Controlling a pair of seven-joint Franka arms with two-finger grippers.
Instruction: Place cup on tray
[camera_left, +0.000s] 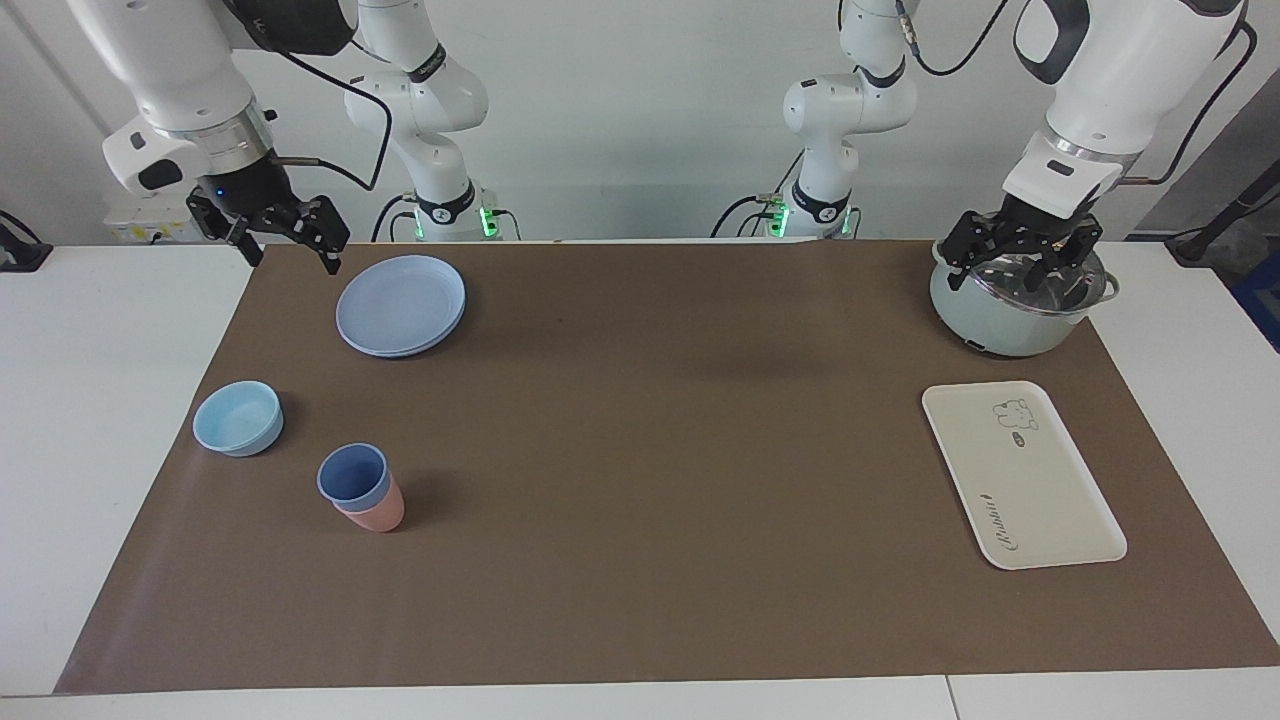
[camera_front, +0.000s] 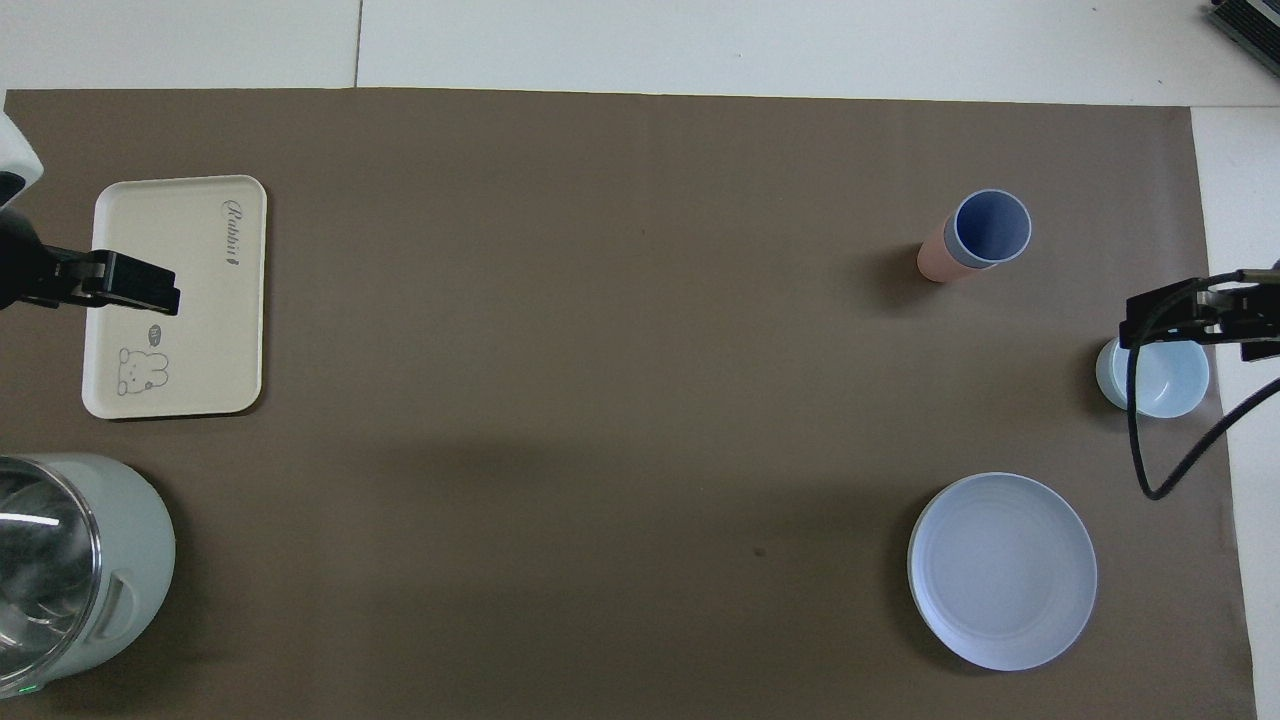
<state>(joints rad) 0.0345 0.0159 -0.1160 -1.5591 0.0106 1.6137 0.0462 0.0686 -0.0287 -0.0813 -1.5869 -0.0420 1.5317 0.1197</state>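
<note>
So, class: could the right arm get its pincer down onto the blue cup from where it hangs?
Probably yes. The blue cup, nested in the pink cup, stands open-topped on that arm's end of the table; nothing lies between it and the right pincer.

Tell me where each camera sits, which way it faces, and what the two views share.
Facing view: high across the table, looking at the robots; both arms, left end effector high over the tray, right end effector raised.
Overhead view: above the robots' end, looking steeply down; only end effector tips show.
Shared, half a turn apart: cup nested in the pink tumbler, tray, plates, bowl.
</note>
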